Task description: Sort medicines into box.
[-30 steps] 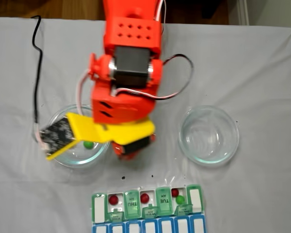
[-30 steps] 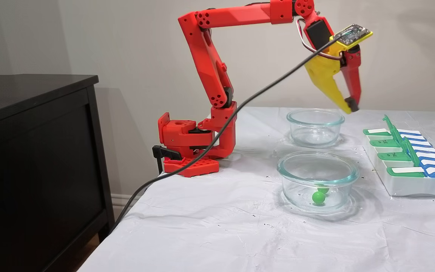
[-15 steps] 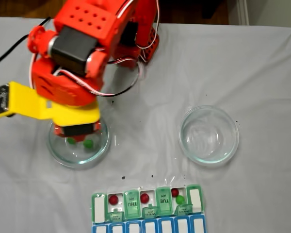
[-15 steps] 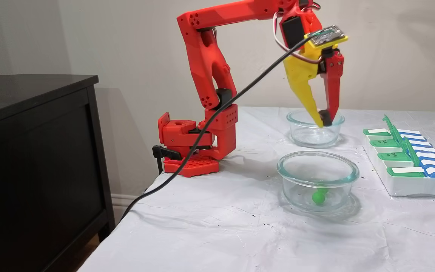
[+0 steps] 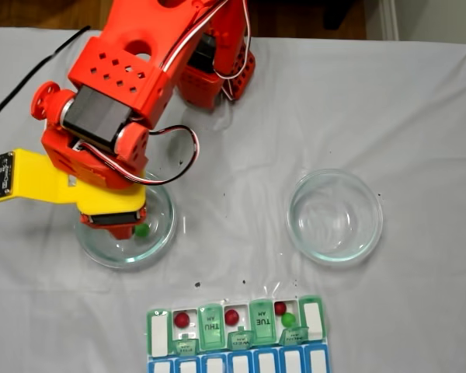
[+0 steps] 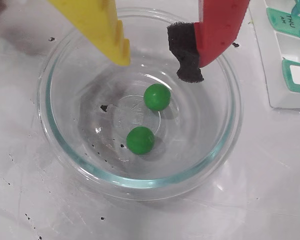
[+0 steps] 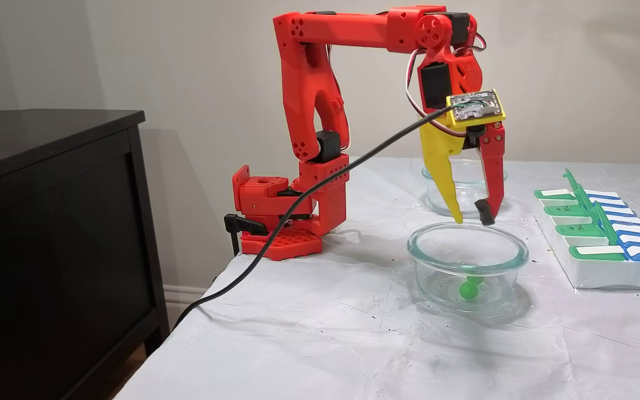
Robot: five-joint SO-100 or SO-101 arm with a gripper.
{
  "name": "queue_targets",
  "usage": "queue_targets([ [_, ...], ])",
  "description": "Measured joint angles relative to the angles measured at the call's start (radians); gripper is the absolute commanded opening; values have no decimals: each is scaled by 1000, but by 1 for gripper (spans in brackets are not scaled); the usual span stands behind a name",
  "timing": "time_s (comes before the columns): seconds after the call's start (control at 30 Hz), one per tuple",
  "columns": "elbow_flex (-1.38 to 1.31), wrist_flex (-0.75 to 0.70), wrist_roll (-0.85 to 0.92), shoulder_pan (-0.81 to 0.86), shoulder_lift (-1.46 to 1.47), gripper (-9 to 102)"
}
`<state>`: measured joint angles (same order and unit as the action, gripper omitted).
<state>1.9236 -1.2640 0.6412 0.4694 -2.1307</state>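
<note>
The claw (image 6: 160, 62) hangs just above a glass bowl (image 6: 60, 145), its yellow and red fingers spread apart with nothing between them. Two green pills (image 6: 157, 96) (image 6: 140, 140) lie close together on the bowl's floor, below the fingertips. In a fixed view from above, the pill box (image 5: 159, 334) sits near the table's lower edge with several lids up; two red pills (image 5: 182, 318) (image 5: 231, 316) each lie alone in an open slot, and what looks like a third red one (image 5: 279, 308) shares a slot with a green pill (image 5: 288, 319). A second bowl (image 5: 373, 221) stands to the right.
</note>
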Motion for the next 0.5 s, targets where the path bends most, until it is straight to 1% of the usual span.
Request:
queue_targets([
  [0.13, 35, 18, 0, -5, 29, 18],
  [0.3, 49, 52, -15, -23, 84, 23],
  [0.5, 61, 94, -37, -31, 91, 25],
])
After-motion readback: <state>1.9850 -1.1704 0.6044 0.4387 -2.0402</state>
